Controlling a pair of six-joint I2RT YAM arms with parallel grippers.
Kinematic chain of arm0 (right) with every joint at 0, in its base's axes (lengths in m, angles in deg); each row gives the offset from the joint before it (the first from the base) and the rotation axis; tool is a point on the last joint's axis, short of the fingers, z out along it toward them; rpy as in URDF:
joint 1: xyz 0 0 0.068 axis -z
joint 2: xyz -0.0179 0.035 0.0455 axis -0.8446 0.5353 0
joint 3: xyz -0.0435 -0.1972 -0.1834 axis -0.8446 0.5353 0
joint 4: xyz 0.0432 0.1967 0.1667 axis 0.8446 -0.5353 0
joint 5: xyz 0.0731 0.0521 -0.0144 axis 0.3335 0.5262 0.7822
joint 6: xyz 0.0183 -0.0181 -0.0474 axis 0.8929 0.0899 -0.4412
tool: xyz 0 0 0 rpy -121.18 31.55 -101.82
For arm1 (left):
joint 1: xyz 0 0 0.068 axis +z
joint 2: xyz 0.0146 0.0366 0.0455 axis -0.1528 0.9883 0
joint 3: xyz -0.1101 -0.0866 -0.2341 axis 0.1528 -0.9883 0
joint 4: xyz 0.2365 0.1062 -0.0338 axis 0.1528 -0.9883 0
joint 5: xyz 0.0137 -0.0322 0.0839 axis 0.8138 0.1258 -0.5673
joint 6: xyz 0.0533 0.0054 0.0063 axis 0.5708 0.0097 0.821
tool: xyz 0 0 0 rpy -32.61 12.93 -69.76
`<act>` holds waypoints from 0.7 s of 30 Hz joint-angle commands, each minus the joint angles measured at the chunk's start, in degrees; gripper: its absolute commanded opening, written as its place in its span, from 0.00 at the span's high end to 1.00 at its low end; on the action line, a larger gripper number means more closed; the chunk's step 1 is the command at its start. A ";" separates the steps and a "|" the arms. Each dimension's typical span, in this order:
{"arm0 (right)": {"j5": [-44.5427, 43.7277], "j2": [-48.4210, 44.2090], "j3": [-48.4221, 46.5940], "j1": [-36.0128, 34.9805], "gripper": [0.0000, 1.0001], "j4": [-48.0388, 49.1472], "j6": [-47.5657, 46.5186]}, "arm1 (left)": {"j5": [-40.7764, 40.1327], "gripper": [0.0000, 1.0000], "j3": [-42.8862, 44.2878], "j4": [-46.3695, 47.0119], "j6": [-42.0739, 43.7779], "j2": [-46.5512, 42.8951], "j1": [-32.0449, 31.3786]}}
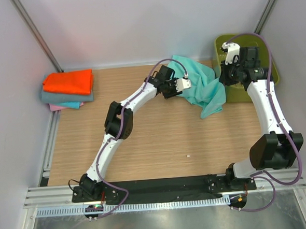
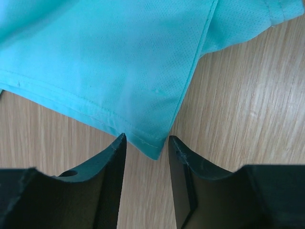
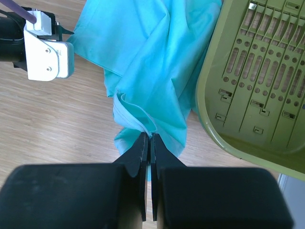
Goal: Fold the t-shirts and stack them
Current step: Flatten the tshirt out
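A mint-green t-shirt lies crumpled at the back right of the wooden table, next to the basket. My left gripper is open at the shirt's left side. In the left wrist view its jaws stand either side of a hemmed corner of the shirt, which lies flat on the wood. My right gripper is shut on a raised fold of the shirt and shows in the top view at the shirt's right edge. Folded orange, grey-teal and pink shirts are stacked at the far left.
An olive-green plastic basket stands at the back right corner, just behind the right wrist; its slotted wall shows in the right wrist view. The left arm's white wrist block is close to the shirt. White walls enclose the table.
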 commanded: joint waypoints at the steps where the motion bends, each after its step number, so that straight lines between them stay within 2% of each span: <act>1: -0.38 0.10 -0.92 0.25 0.99 2.32 -0.17 | 0.58 0.59 2.07 -0.59 0.40 -0.26 -0.17; 6: -0.11 0.89 -1.62 0.25 0.99 2.58 0.09 | 0.84 0.63 1.80 -0.85 0.40 -0.87 0.19; 7: -0.20 0.89 -1.71 0.25 0.99 2.58 0.09 | 0.84 0.71 1.80 -1.11 0.57 -0.96 0.27; 10: -0.29 0.98 -1.98 0.25 0.99 2.67 0.09 | 1.19 0.86 1.89 -1.90 0.31 -0.96 0.36; 13: -0.20 0.72 -1.54 0.25 0.99 2.67 0.01 | 1.63 0.96 1.71 -2.08 -0.56 -1.49 0.45; 18: -1.07 0.37 -1.62 0.25 0.99 2.76 -0.26 | 0.85 1.00 1.36 -2.52 -2.85 -3.85 1.15; 21: -3.36 0.37 -2.68 0.25 0.99 3.54 0.09 | 0.49 1.00 -1.44 -3.13 -5.92 -10.87 3.43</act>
